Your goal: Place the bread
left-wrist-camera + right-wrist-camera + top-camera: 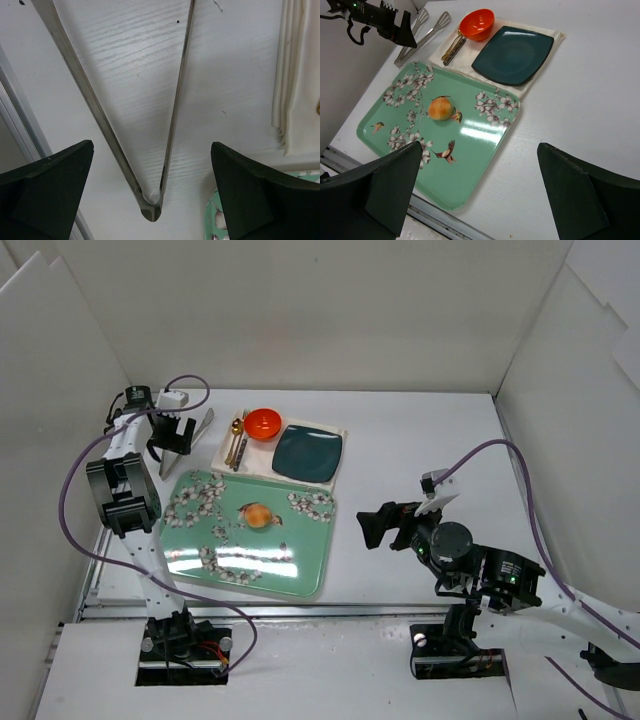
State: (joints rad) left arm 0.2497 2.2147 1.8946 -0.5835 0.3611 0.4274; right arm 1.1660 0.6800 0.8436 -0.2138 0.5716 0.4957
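Note:
The bread (258, 515) is a small round golden-brown bun lying near the middle of the green flowered tray (200, 555). It also shows in the right wrist view (441, 108). My left gripper (171, 450) is open and empty at the far left, just above metal tongs (202, 424) that lie on the table. In the left wrist view the gripper (152, 146) straddles the hinge end of the tongs (151, 206) without touching them. My right gripper (367, 528) is open and empty, hovering right of the tray; it also shows in its own view (479, 150).
An orange bowl (262, 423), gold cutlery (237, 443) and a dark teal square plate (308, 452) sit on a white cloth (335, 430) behind the tray. White walls enclose the table on three sides. A purple cable loops beside each arm.

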